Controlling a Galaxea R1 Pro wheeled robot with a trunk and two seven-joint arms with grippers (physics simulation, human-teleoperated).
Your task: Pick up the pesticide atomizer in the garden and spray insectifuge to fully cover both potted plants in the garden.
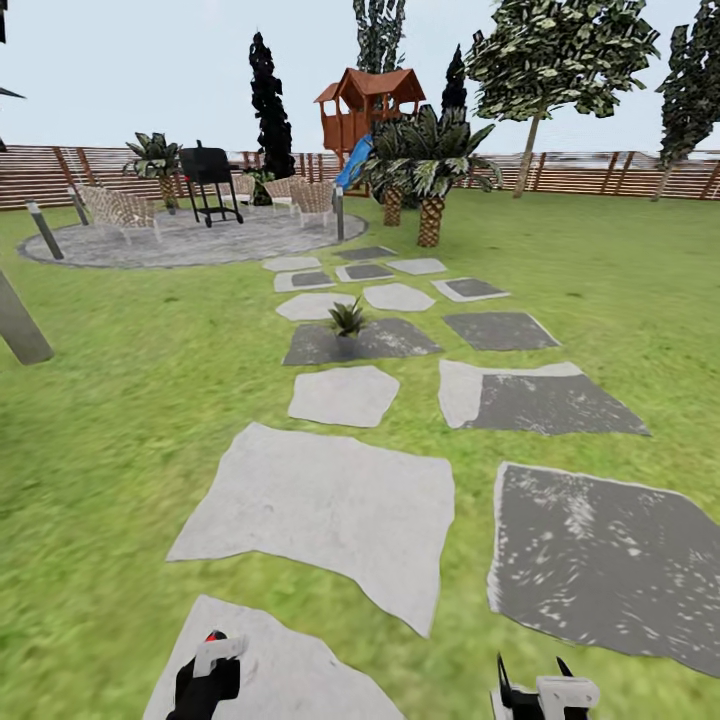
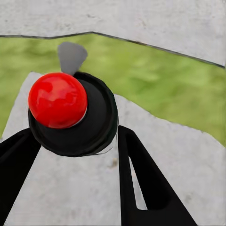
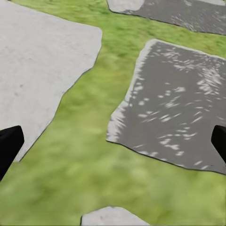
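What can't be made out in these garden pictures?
- Black round object with red ball, in left gripper: left wrist view shows its top; body hidden beneath.
- Small green plant on dark grey stepping stone: head view, too small to show a pot.
- Right gripper: cut by head view's bottom edge.

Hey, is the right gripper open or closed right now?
Open. In the right wrist view the right gripper has its two black fingertips at opposite edges, with only grass and parts of two stepping stones between them.
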